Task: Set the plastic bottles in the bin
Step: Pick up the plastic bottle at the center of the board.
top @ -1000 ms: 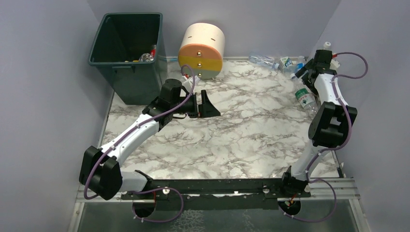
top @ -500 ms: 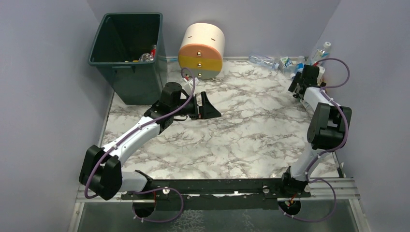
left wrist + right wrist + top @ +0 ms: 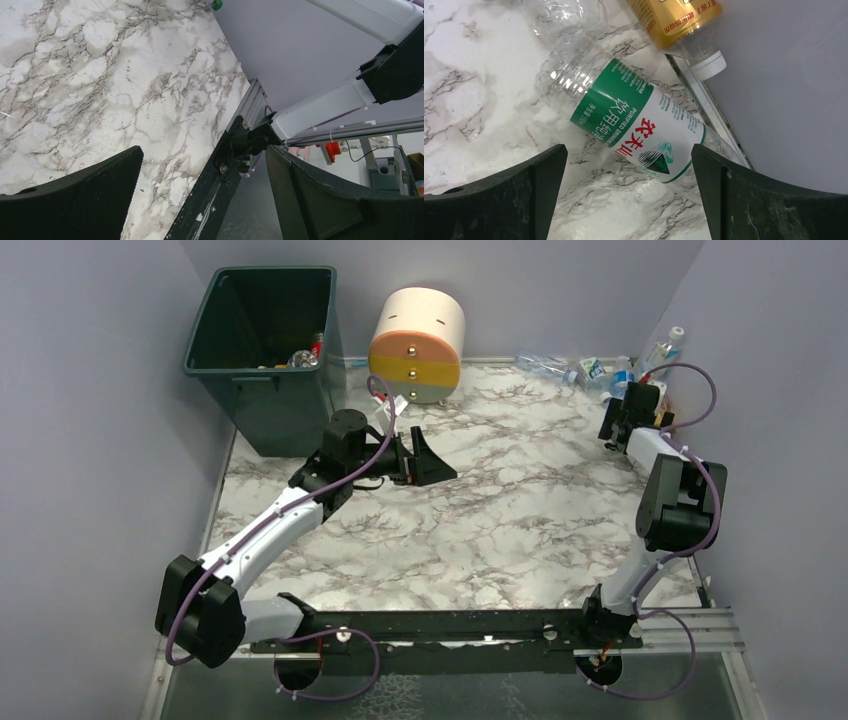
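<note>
A clear bottle with a green and white label (image 3: 634,125) lies on the marble table by the right wall, just ahead of my right gripper (image 3: 629,195), which is open and empty above it. In the top view the right gripper (image 3: 622,425) hides this bottle. A yellow-orange bottle (image 3: 679,17) and a crushed clear bottle (image 3: 564,15) lie beyond. More bottles (image 3: 590,370) lie at the far right, and one (image 3: 665,345) stands by the wall. My left gripper (image 3: 425,455), also in its wrist view (image 3: 205,195), is open and empty right of the dark green bin (image 3: 230,365), which holds some bottles (image 3: 305,355).
A round cream, yellow and grey drawer unit (image 3: 418,340) stands at the back next to the bin. The grey right wall (image 3: 784,90) is close beside the right gripper. A black rail (image 3: 450,625) runs along the near edge.
My right gripper has drawn back from the far right corner and dropped low over the green-labelled bottle, which the arm now hides in the top view. The left arm shifted only slightly.
</note>
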You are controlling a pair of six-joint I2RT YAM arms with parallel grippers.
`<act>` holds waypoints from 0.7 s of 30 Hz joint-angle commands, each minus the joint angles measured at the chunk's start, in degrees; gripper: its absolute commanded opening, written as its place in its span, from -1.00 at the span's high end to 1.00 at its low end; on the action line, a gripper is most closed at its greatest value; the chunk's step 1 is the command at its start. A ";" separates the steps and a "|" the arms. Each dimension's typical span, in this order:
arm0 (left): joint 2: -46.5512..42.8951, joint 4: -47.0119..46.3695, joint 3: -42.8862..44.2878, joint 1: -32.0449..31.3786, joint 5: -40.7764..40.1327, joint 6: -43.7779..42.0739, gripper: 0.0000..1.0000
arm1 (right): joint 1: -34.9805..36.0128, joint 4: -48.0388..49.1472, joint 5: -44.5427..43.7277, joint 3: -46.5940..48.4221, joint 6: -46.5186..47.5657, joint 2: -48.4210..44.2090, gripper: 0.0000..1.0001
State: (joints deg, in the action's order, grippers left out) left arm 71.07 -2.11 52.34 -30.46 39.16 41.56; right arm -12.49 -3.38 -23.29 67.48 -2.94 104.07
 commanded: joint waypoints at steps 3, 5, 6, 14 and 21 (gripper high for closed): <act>-2.69 -1.02 -0.24 -0.22 1.71 0.02 -0.99 | -0.52 -0.68 -3.84 -1.21 1.93 -0.72 -0.96; -3.08 -0.60 -0.05 -0.24 1.66 -0.15 -0.99 | -0.52 -1.31 -4.67 -1.65 2.50 0.02 -0.97; -3.20 -0.39 0.11 -0.22 1.59 -0.23 -0.99 | -0.52 -1.63 -4.74 -1.73 2.69 0.40 -0.97; -3.63 0.32 0.94 -0.22 1.54 -0.43 -0.99 | -0.60 -4.56 -7.33 -0.75 2.06 4.02 -0.99; -4.00 1.16 1.46 -0.24 1.27 -0.76 -0.99 | -0.85 -10.01 -8.29 4.63 1.16 9.01 -0.99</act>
State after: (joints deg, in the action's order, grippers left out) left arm 68.71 -0.82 52.36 -30.46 39.48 41.52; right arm -12.75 -7.05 -30.83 70.61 -0.38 109.03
